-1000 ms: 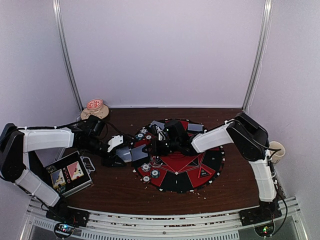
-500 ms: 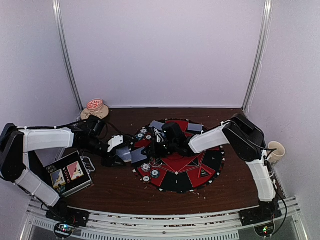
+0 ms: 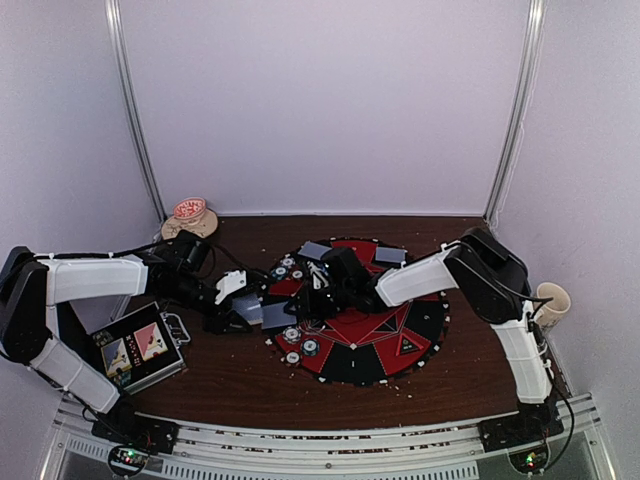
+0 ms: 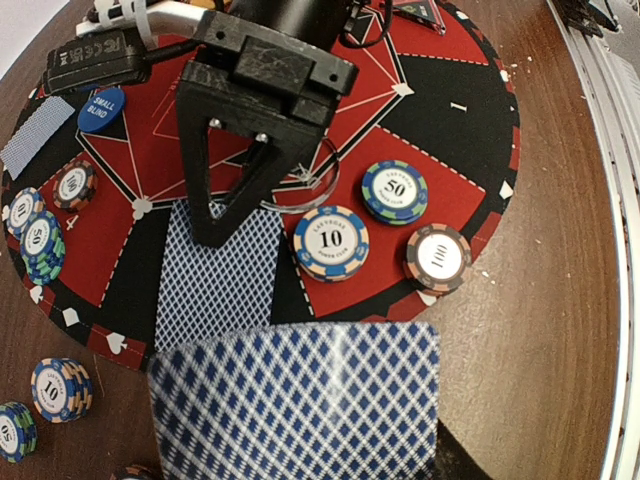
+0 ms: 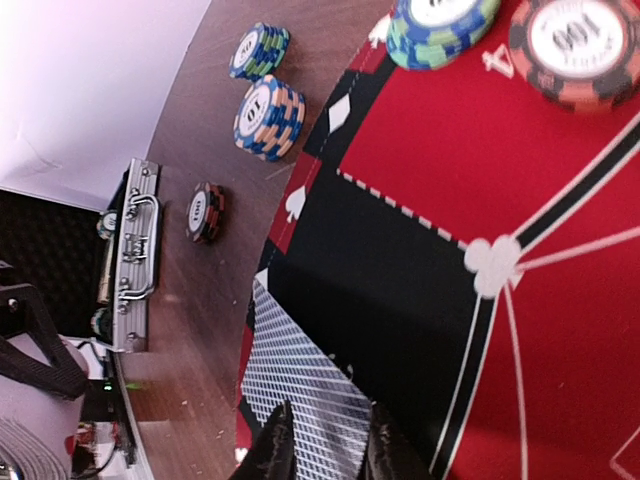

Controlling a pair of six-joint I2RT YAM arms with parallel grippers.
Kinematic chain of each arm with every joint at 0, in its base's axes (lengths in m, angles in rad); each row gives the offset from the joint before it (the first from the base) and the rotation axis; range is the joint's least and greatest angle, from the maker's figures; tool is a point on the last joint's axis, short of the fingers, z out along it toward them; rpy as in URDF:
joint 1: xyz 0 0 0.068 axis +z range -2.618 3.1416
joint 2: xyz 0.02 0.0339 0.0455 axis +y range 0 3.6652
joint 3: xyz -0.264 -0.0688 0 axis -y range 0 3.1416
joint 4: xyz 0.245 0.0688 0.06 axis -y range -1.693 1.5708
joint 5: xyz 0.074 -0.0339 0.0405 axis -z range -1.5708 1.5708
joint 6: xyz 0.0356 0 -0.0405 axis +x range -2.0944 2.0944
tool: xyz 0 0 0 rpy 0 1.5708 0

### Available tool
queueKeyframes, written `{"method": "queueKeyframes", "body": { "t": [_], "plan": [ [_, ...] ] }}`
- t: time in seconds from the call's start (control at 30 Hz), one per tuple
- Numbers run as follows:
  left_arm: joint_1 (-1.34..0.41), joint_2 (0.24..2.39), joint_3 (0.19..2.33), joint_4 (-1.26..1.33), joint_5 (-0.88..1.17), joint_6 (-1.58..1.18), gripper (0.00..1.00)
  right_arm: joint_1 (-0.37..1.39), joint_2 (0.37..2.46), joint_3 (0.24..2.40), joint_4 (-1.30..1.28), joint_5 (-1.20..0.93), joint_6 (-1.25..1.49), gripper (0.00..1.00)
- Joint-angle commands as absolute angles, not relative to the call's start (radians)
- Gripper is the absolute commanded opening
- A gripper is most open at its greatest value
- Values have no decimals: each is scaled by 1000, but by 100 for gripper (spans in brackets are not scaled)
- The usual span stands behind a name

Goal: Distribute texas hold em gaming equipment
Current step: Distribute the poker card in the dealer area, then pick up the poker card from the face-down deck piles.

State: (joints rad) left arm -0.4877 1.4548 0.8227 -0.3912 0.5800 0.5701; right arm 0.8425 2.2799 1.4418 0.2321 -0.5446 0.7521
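Dealing cards out, by the look of it, onto the round mat [image 4: 455,150] in the middle of the worktop. Note the dealt card [image 4: 215,275] lying flat and face down in a black sector at the mat's left rim. Find the right tool [image 5: 325,445] low over that card's inner end, with tips parted only narrowly and pinching nothing visible; best read as the letting-go.

Widen a touch more before lifting. Then rise straight up off the mat rather than pulling sideways, to avoid sliding the card over the rim or nudging the 10 chip [image 4: 330,242] just beside it on the mat. Mind also the 50 chip [image 4: 394,192] and the 100 chip [image 4: 438,257], close by on the same side of the mat.

See the left tool [image 3: 238,313] just outside the mat's left rim, clamped on the held card [image 4: 295,400], back up; cannot tell whether one card or a thin pack. Hold that level and clear of the rim, ready for the next pick.

Leave alone the small blind button [image 4: 102,109] further in on the mat, and the chip stacks [image 4: 62,388] standing just off its rim. Probably well short of finished, judging by the mat's near sectors without cards
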Motion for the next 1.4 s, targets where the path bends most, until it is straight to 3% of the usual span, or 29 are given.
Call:
{"method": "queueKeyframes", "body": {
  "t": [0.0, 0.53, 0.7, 0.93, 1.37],
  "plan": [
    [-486, 1454, 822, -371, 594, 580, 45, 848, 2234, 1468, 164, -464, 704, 29],
    [-485, 1451, 820, -372, 594, 580, 45, 853, 2035, 1390, 128, -340, 651, 61],
    [-486, 1451, 821, -372, 594, 580, 45, 876, 1977, 1320, 232, -409, 667, 72],
    [-485, 1448, 822, -374, 592, 580, 45, 941, 2028, 1343, 323, -515, 705, 74],
    [-485, 1443, 819, -376, 599, 581, 45, 1006, 2152, 1453, 293, -505, 707, 75]
  ]
}}
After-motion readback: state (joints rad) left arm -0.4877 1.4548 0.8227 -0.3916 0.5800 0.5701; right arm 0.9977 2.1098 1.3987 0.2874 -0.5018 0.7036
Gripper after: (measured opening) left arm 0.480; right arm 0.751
